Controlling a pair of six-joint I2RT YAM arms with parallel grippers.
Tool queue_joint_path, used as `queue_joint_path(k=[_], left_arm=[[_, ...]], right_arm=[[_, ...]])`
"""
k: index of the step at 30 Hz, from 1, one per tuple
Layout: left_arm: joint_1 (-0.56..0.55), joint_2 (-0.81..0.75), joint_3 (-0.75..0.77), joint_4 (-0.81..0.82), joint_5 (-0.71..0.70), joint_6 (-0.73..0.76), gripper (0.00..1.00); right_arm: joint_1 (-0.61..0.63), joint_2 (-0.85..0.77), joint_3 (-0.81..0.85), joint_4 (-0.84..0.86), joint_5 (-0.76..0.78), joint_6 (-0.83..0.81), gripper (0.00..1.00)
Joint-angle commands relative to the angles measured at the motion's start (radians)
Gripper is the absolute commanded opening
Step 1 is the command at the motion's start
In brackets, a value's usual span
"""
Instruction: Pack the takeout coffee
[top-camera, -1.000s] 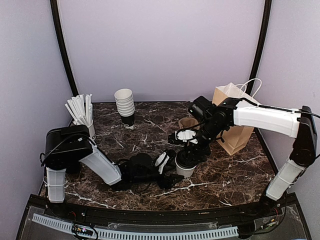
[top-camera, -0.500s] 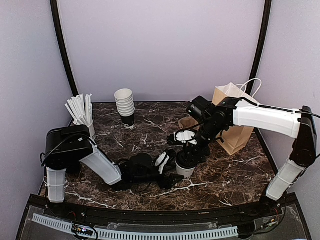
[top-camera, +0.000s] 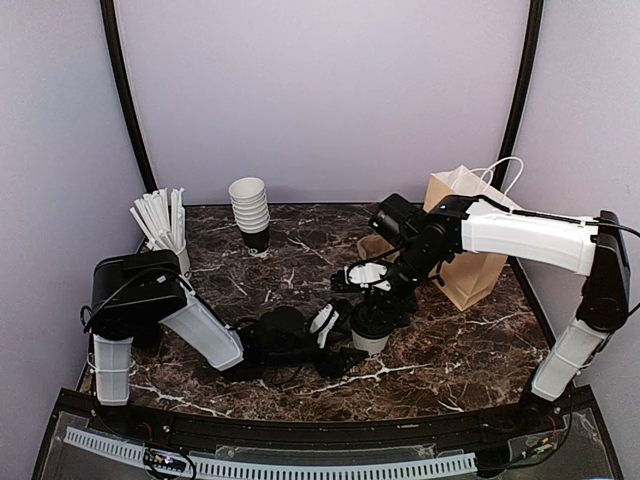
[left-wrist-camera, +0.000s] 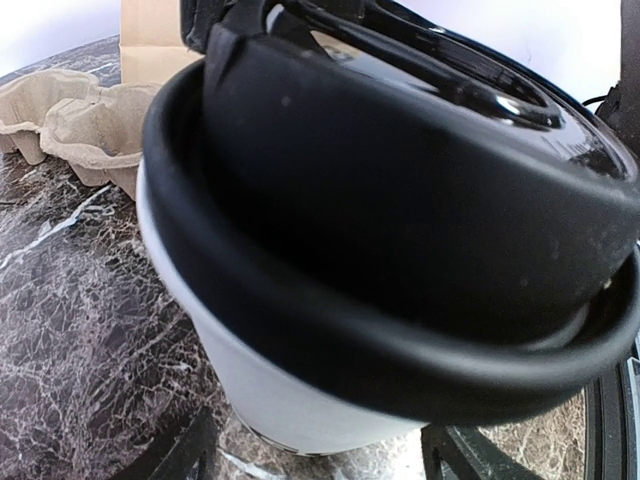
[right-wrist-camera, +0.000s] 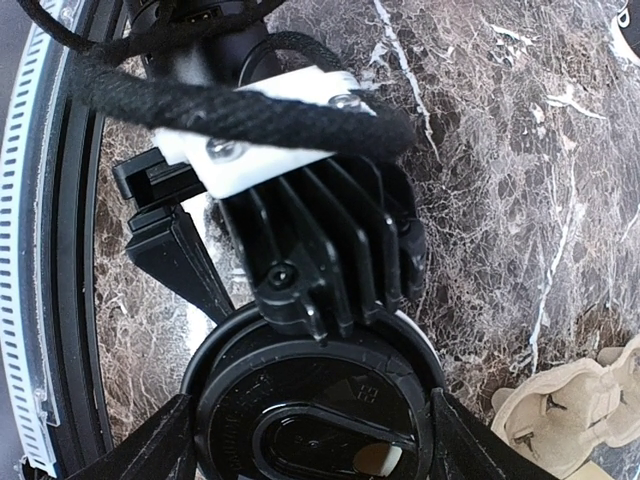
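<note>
Marble table (top-camera: 300, 250): the lidded coffee cup (top-camera: 370, 328) stands between the wide-spread jaws of my left gripper (top-camera: 342, 335); I cannot tell whether they press it. My right gripper (top-camera: 378, 298) hangs over the lid, jaws apart on either side. Beyond sit a cardboard cup carrier (top-camera: 375, 245) and a brown paper bag (top-camera: 470, 265). A white cup (top-camera: 180, 258) holds white sticks (top-camera: 160, 218).

Dark brown tabletop (top-camera: 300, 255) veined in white, marble-like — the coffee cup (left-wrist-camera: 270, 400) white under a glossy black lid (left-wrist-camera: 400, 240). Paper bag (top-camera: 475, 278) brown; cup carrier (left-wrist-camera: 70, 115) pale tan; cup stack (top-camera: 249, 205) and sticks (top-camera: 158, 218) white.
</note>
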Motion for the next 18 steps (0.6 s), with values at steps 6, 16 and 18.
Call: queue_joint_path(k=[6, 16, 18], left_arm=[[0.003, 0.007, 0.015, 0.013, -0.005, -0.013, 0.73], [0.003, 0.006, 0.006, 0.027, -0.004, -0.014, 0.73], [0.003, 0.001, -0.002, 0.034, -0.004, -0.015, 0.73]], right_arm=[[0.012, 0.035, 0.023, -0.005, 0.020, 0.040, 0.77], [0.030, 0.067, 0.033, -0.046, 0.069, 0.052, 0.78], [0.030, 0.063, 0.036, -0.057, 0.067, 0.054, 0.78]])
